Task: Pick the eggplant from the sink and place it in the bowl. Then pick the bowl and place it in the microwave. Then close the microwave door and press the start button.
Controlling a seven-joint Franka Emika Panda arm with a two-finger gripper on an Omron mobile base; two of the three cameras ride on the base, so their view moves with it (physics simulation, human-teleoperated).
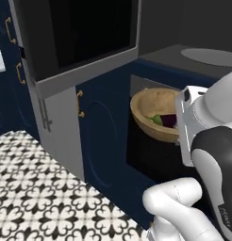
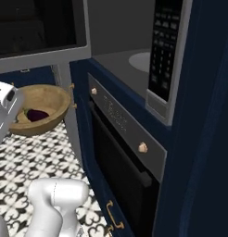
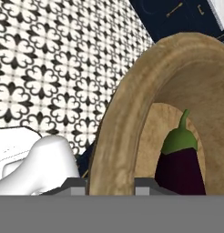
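Note:
The light-brown wooden bowl [image 1: 151, 110] [image 2: 46, 104] [image 3: 132, 104] hangs in the air in front of the oven, just below the microwave opening. The dark purple eggplant [image 1: 169, 120] [image 2: 37, 114] [image 3: 180, 166] lies inside it, green stem up in the hand view. My gripper [image 3: 110, 185] is shut on the bowl's rim, one fingertip on each side of the wall. The microwave [image 2: 120, 60] has a grey floor with a round plate [image 1: 210, 56] [image 2: 141, 60]. Its door [image 1: 75, 37] [image 2: 37, 28] is swung wide open to the left above the bowl. The button panel [image 2: 164, 51] is on the right.
A black oven [image 2: 120, 139] [image 1: 151, 162] with round knobs sits directly under the microwave. Navy cabinet doors [image 1: 99, 132] and a grey panel [image 1: 61, 127] stand to the left. A patterned tile floor [image 1: 42, 188] [image 3: 54, 68] lies below.

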